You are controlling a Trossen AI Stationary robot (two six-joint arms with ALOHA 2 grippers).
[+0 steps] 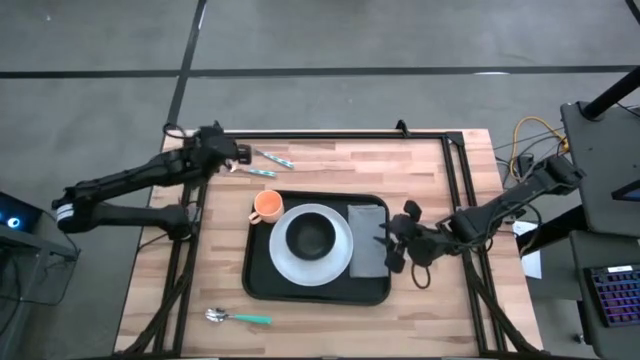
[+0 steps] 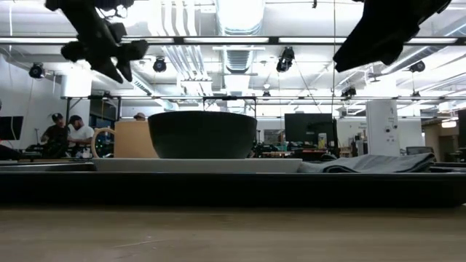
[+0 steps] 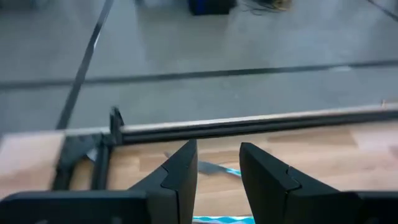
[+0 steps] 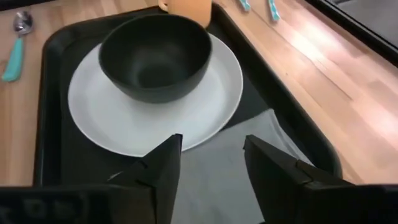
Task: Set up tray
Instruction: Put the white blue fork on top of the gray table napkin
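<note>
The black tray (image 1: 262, 285) lies in the middle of the table. On it a white plate (image 1: 340, 262) carries a dark bowl (image 1: 310, 236), and an orange cup (image 1: 267, 206) stands at the tray's far left corner. A grey folded napkin (image 1: 367, 240) lies flat on the tray's right part, beside the plate. My right gripper (image 4: 211, 155) is open over the napkin's right side and touches nothing. My left gripper (image 3: 217, 163) is open at the table's far left, just short of two teal-handled utensils (image 1: 268, 162), with nothing between its fingers.
A spoon with a teal handle (image 1: 238, 318) lies near the table's near edge, left of the tray. A black frame rail (image 1: 340, 136) runs along the far edge and down both sides. Bare wood shows on the tray's left and right.
</note>
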